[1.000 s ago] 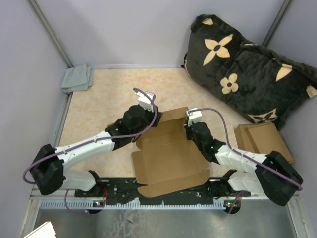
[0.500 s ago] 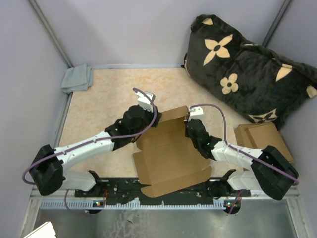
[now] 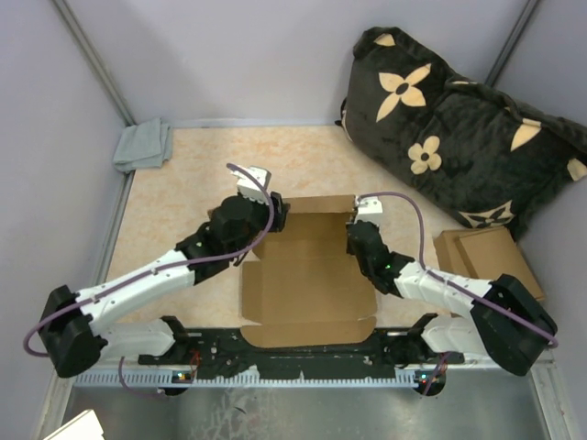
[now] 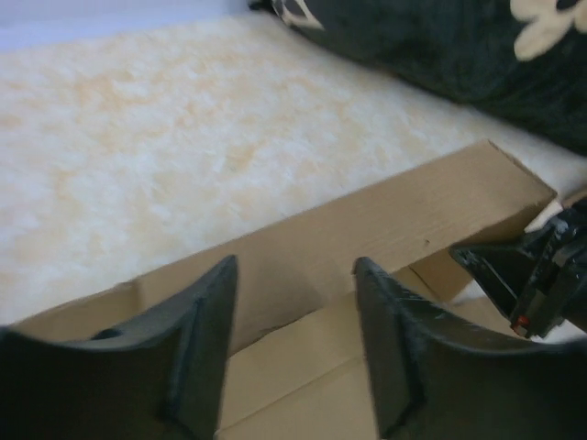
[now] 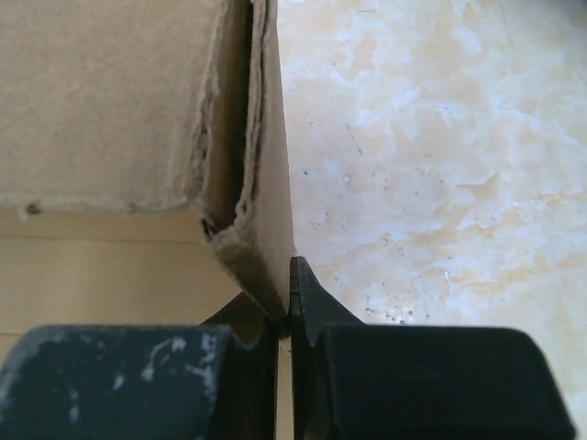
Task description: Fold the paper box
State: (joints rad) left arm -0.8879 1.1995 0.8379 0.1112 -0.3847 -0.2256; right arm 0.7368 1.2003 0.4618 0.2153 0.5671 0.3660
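Viewing from the top external camera, the paper box (image 3: 307,280) lies centred on the table (image 3: 183,183), just ahead of the arm bases, with its base panel flat and its far wall raised. The left gripper (image 3: 277,214) sits at the far-left corner and the right gripper (image 3: 353,227) at the far-right corner. A dark pillow (image 3: 459,119), a grey cloth (image 3: 142,145) and a stack of flat cardboard (image 3: 486,257) lie well apart from the work. On the left wrist camera, the left fingers (image 4: 197,357) are spread and hold nothing, and the upright far wall stands just beyond them. On the right wrist camera, the right fingers (image 5: 404,376) are clamped on the doubled edge of a side wall. Treat the corrugated board as light, stiff across its panels and compliant at the creases. Thin edges may crush or slip, so take hold close to a crease, near a corner.
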